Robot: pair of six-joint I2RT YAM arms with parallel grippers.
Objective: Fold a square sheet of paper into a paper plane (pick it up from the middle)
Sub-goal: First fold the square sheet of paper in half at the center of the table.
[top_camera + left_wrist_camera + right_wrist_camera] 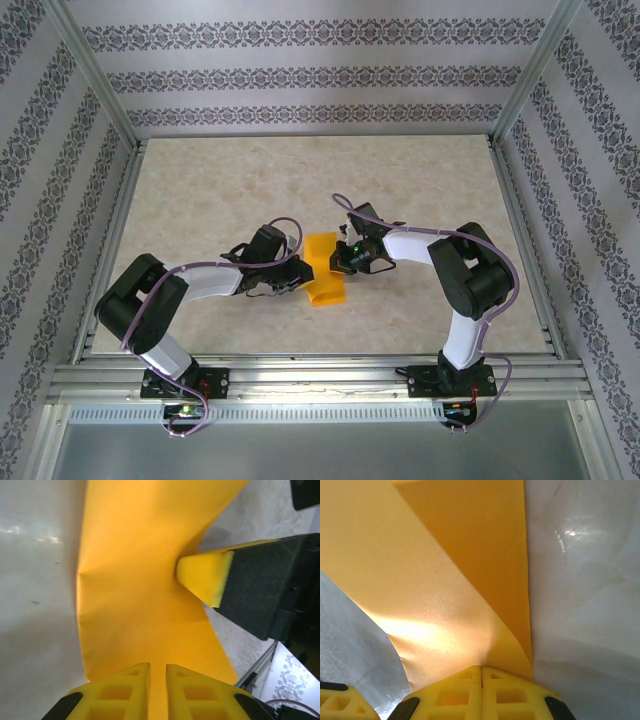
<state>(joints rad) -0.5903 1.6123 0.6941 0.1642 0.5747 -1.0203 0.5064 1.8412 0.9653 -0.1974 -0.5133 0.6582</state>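
Orange paper point(325, 285) in right tool point(481, 668), seemingly.

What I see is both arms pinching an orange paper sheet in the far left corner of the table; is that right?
Not quite. The top external view shows the orange paper sheet near the middle of the table, not in its far left corner. Only the right end effector pinches it.

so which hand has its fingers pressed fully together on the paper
The right hand: its fingers meet with no gap on the paper. The left hand shows a narrow slit.
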